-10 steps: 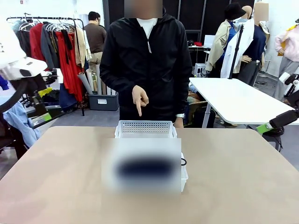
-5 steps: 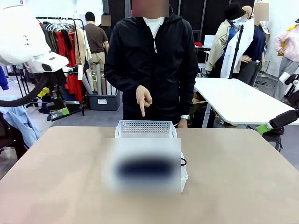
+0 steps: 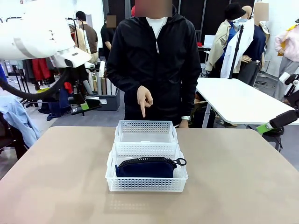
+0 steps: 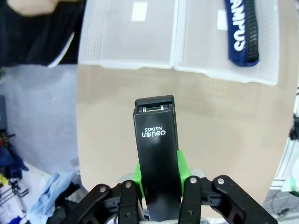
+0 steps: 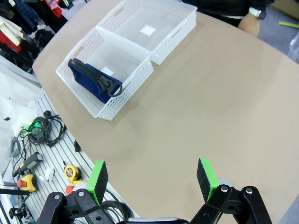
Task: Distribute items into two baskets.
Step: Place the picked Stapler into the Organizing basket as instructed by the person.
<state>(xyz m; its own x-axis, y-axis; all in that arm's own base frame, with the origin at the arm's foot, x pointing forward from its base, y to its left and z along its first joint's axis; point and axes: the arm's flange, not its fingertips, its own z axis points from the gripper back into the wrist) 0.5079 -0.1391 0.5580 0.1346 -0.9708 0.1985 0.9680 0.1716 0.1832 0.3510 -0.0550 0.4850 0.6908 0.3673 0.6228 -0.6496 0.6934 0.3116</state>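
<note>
My left gripper [image 4: 159, 171] is shut on the black stapler [image 4: 154, 140], whose nose sticks out past the green pads. In the front view that gripper [image 3: 86, 105] hangs high at the left, over the table's left part. Two white baskets stand end to end mid-table. The near basket [image 3: 146, 185] holds the navy pouch [image 3: 147, 167]; the far basket [image 3: 145, 127] has nothing in it. A person's hand [image 3: 144, 99] points down over the far basket. My right gripper [image 5: 152, 179] is open and empty, off the table's right side [image 3: 266, 127]. The pouch [image 5: 93, 80] lies on its long edge.
The person stands at the far edge behind the baskets. Bare tabletop [image 3: 233, 177] spreads on both sides of them. Cables and hand tools [image 5: 42, 154] lie on a rack below the table's near edge. Another white table [image 3: 233, 98] stands at the back right.
My left arm has swung in from the far left over the table, carrying the stapler. The person's pointing hand and my right gripper have stayed put.
</note>
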